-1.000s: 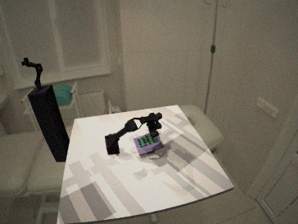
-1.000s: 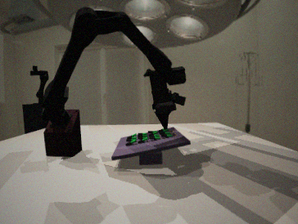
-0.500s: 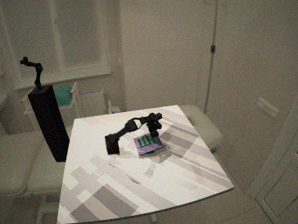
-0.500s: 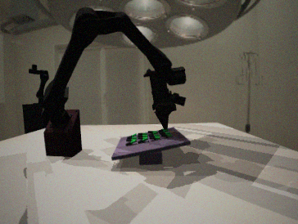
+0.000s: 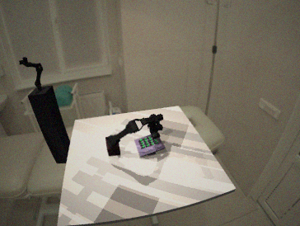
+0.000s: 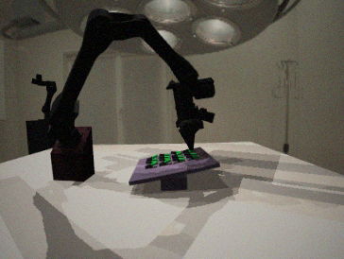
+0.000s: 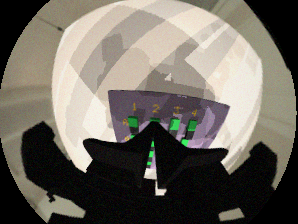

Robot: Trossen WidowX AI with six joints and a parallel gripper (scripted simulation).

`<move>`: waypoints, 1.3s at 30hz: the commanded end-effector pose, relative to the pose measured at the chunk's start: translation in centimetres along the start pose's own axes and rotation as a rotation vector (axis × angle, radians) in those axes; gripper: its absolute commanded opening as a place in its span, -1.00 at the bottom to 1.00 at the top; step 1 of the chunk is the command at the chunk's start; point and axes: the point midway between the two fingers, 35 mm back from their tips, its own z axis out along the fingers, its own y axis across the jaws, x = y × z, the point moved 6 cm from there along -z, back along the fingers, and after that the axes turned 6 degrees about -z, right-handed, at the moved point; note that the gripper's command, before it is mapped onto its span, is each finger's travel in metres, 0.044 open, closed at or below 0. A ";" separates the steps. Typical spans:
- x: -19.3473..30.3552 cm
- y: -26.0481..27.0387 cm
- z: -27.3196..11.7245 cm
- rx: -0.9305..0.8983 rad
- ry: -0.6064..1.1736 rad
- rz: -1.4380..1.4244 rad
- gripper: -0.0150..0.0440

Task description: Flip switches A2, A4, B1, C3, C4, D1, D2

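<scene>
There was one arm (image 5: 131, 127) (image 6: 161, 43) over the table (image 5: 152, 198) (image 6: 189, 232), with one gripper (image 5: 156, 134) (image 6: 191, 142) (image 7: 153, 124), and one more arm (image 5: 39, 74) (image 6: 48, 96) on one black pedestal (image 5: 49, 124) (image 6: 37, 137). There was one purple panel (image 5: 150, 153) (image 6: 208, 161) (image 7: 122, 102), on which four column numerals showed in the wrist view; of row A's switches, four showed at least in part, while those lower down were too hidden to count.
</scene>
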 end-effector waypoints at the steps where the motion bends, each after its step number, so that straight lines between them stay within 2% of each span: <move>1: 0.0 0.0 0.1 0.004 0.000 -0.004 -0.49; 18: 0.0 0.0 0.3 0.004 0.000 -0.004 -0.49; 20: 0.0 0.0 -1.2 0.000 -0.005 -0.001 -0.49; 23: 0.3 0.1 -5.8 0.003 -0.024 -0.005 -0.49; 27: 0.4 0.1 -6.2 0.003 -0.026 -0.005 -0.49; 34: 2.8 -5.8 -6.1 0.006 -0.024 -0.006 -0.49; 39: 2.9 -5.9 -5.3 0.006 -0.030 -0.007 -0.49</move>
